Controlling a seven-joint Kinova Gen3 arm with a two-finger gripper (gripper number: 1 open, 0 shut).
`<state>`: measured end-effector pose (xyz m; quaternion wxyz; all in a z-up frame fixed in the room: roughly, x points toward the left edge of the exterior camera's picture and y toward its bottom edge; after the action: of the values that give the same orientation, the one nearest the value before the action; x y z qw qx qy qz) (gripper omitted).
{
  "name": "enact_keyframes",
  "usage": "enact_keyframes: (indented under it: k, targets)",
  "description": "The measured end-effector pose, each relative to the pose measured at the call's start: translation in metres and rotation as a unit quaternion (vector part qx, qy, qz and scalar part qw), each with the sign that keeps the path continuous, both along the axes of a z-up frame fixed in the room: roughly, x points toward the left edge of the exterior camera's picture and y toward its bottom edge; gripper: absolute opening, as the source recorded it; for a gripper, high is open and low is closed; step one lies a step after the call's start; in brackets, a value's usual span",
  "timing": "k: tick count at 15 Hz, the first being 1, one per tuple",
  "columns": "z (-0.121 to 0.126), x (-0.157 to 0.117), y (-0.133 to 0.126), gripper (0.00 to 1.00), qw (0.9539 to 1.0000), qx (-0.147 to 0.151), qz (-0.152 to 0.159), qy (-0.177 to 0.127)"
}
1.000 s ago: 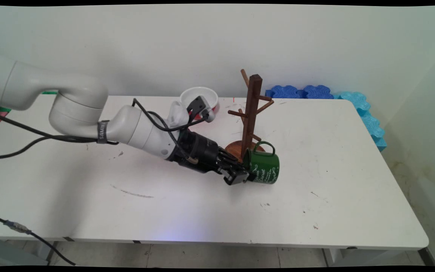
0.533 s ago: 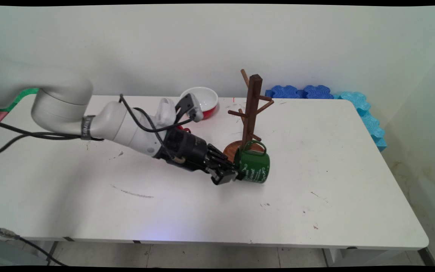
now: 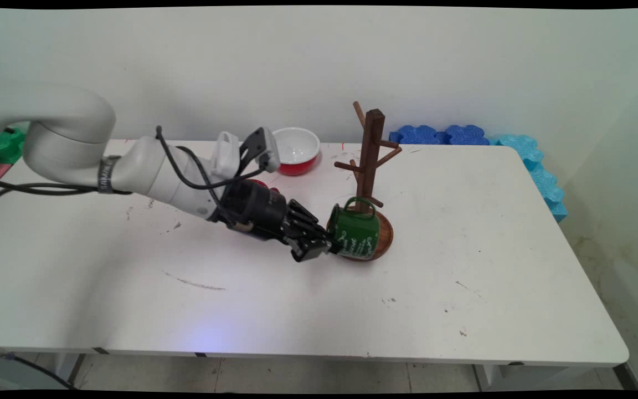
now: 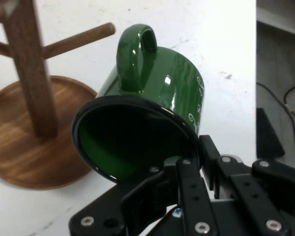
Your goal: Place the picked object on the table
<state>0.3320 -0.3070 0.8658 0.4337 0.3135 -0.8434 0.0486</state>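
A dark green enamel mug (image 3: 359, 235) with white lettering lies tilted on its side, handle up, over the front of the wooden mug tree's round base (image 3: 386, 237). My gripper (image 3: 327, 248) is shut on the mug's rim from the left. In the hand view the mug (image 4: 162, 83) shows its open mouth, with my gripper (image 4: 179, 162) clamped on the lower right of the rim, one finger inside and one outside. The mug tree's post (image 4: 32, 83) and base (image 4: 14, 152) stand just left of the mug, and a peg reaches towards its handle.
The mug tree (image 3: 370, 160) rises mid-table with bare pegs. A red bowl with a white inside (image 3: 297, 149) sits behind my wrist. Blue foam pieces (image 3: 443, 134) lie along the far right edge. Black cables hang from the arm at left.
My arm has drawn back to the left, carrying the mug with it. The mug went from the right front of the tree's base to its left front, a little higher.
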Motion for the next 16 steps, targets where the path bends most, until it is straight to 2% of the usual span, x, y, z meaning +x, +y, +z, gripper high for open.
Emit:
enact_keyframes:
  k: [6,9,13,16]
  targets:
    - [0.010,0.023,0.000,0.00,0.9988,-0.030,-0.011,-0.037]
    - [0.015,0.034,0.001,0.00,0.9967,-0.047,-0.020,-0.062]
    - [0.022,0.044,0.004,0.00,0.9921,-0.067,-0.034,-0.101]
    - [0.026,0.047,0.007,0.00,0.9862,-0.082,-0.043,-0.137]
